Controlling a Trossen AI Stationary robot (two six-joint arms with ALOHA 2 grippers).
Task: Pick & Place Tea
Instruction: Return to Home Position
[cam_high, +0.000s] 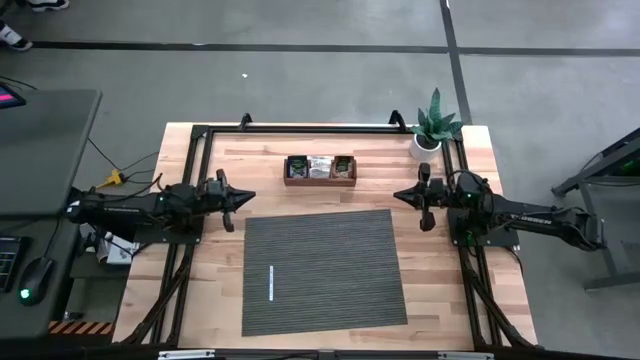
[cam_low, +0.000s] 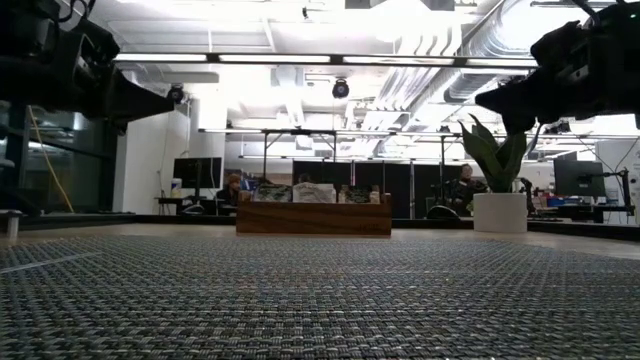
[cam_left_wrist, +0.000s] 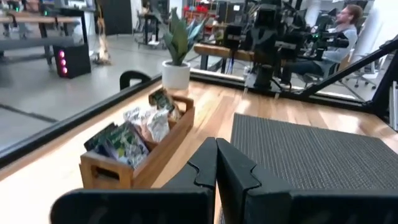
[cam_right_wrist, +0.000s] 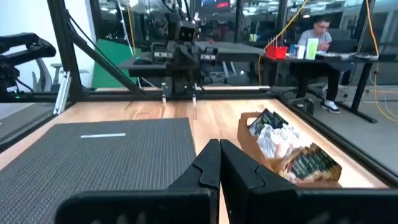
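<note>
Now, tea (cam_high: 319, 165): in wooden organizer (cam_high: 319, 182), far centre.
Left gripper (cam_high: 250, 197): closed, empty, left of mat (cam_high: 330, 275).
Right gripper (cam_high: 398, 196): closed, empty, right.

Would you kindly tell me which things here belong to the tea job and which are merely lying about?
Job: tea bags in the wooden organizer; left gripper and right gripper, both shut.
Lying about: potted plant; grey mat; white strip on the mat.

The left arm (cam_high: 130, 208) and right arm (cam_high: 535, 220) are matte black, each ending in two angular, notched black fingers (cam_left_wrist: 202, 171).
</note>
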